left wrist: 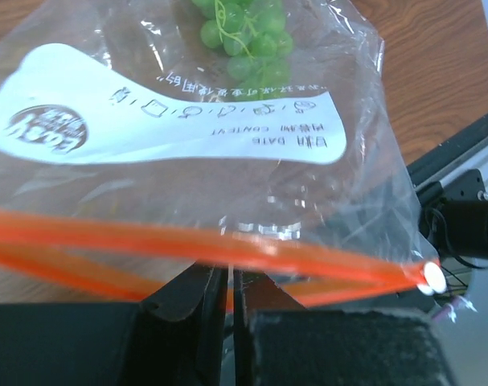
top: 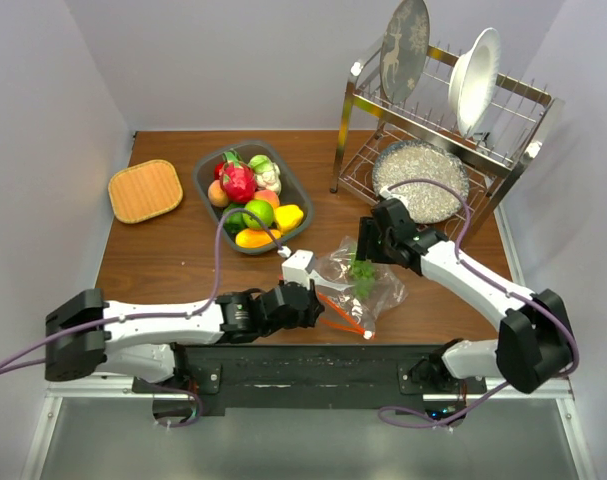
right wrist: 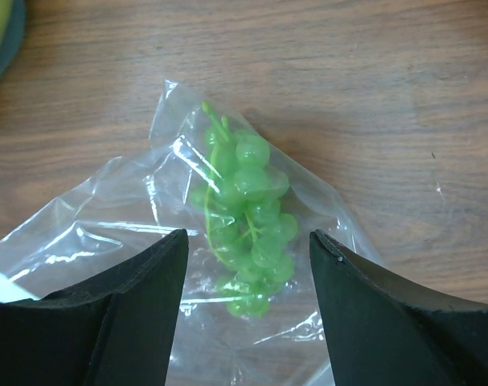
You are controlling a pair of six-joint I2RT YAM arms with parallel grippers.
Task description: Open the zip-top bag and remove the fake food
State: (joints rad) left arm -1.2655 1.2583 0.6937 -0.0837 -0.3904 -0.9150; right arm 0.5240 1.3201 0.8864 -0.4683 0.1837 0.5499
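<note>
Two snags: L gripper, jaws nearly shut on the zip strip of the zip-top bag at the table's near centre, may slip off slick film, & part-open R gripper above the fake grapes could pin both layers.

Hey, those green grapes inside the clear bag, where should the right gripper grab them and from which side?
Across the middle of the grape bunch, from straight above. It lies flat and elongated on the table, and the right gripper hangs open with a finger on either long side. The zip-top bag film covers it, so this pinch would probably take plastic too.
</note>
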